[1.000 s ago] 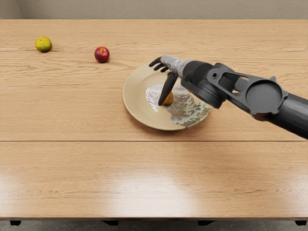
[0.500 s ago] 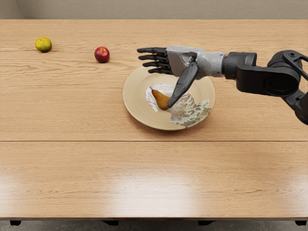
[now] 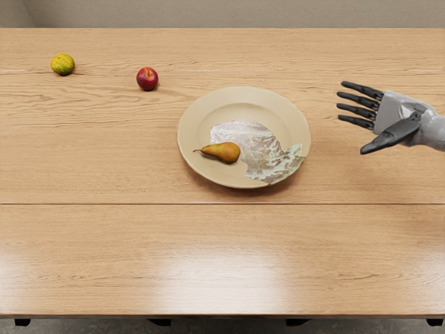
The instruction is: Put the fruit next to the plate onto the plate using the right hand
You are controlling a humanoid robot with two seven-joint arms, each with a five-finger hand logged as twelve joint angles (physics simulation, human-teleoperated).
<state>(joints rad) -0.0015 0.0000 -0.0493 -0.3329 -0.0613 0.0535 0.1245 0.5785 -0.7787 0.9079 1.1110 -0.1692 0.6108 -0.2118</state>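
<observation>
A yellow-brown pear (image 3: 222, 151) lies on its side on the tan plate (image 3: 208, 111), its stem pointing left, partly over the plate's grey patterned patch. My right hand (image 3: 368, 120) hovers well to the right of the plate near the picture's right edge. It is open, fingers spread and pointing left, and nothing is in it. The left arm does not show.
A red apple (image 3: 147, 78) sits on the wooden table (image 3: 208, 250) up and left of the plate. A yellow-green citrus fruit (image 3: 62, 64) lies at the far left back.
My right hand has let go of the pear and pulled away to the right, off the plate. The pear now lies in full view on the plate.
</observation>
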